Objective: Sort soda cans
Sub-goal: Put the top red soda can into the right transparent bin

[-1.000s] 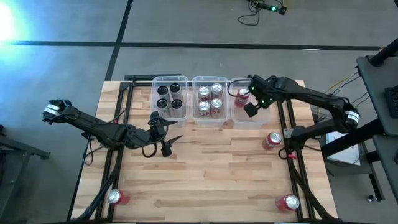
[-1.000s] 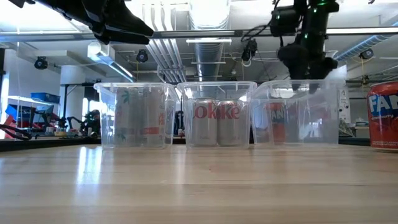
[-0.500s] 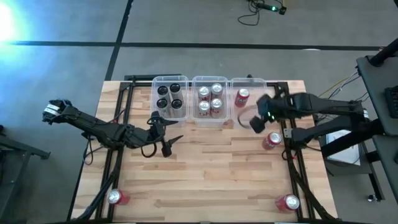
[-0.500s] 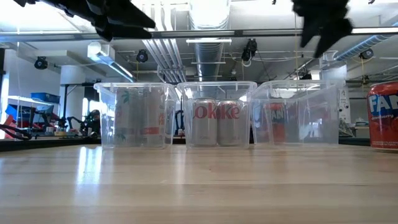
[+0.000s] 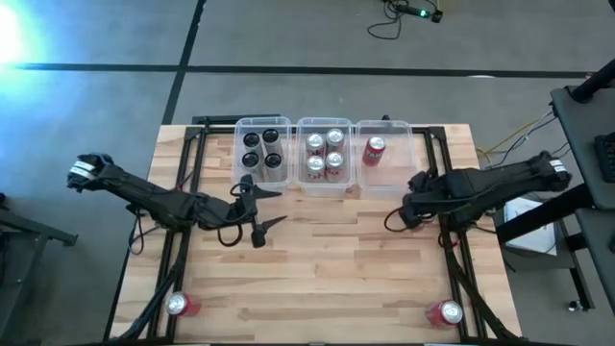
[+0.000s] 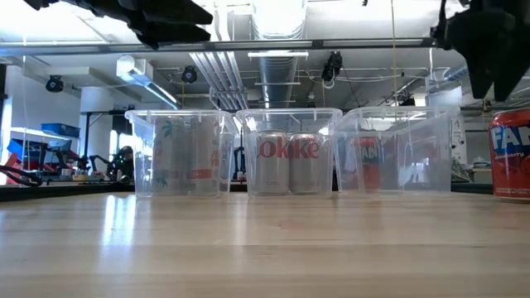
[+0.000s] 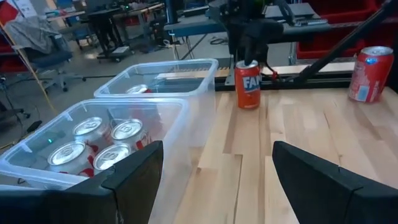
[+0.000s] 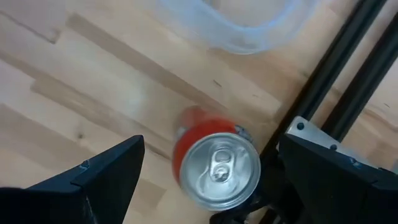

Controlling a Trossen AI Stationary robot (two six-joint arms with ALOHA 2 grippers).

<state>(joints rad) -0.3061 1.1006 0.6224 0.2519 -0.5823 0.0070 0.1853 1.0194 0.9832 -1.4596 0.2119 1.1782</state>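
Note:
A red soda can [image 8: 217, 165] stands upright on the table by the right rail, also seen in the low view [image 6: 509, 153] and the left wrist view [image 7: 248, 84]. My right gripper [image 8: 211, 149] hangs open just above it, one finger on either side of its silver top; in the high view that gripper [image 5: 408, 210] hides the can. My left gripper [image 5: 252, 207] waits open, nothing between its fingers, in front of the bins. Three clear bins stand in a row at the far edge: black cans [image 5: 262, 149], silver cans [image 5: 324, 154], one red can [image 5: 375, 150].
Two more red cans stand near the front edge, one left [image 5: 181, 305] and one right [image 5: 445, 312]. A black frame rail [image 8: 348, 74] runs close beside the can under my right gripper. Bare wood [image 5: 327, 259] spreads across the table's middle.
My right gripper has left the space over the right bin and gone toward the table's near and right edges, ending above the red can by the right rail. The can in the right bin stays where it was.

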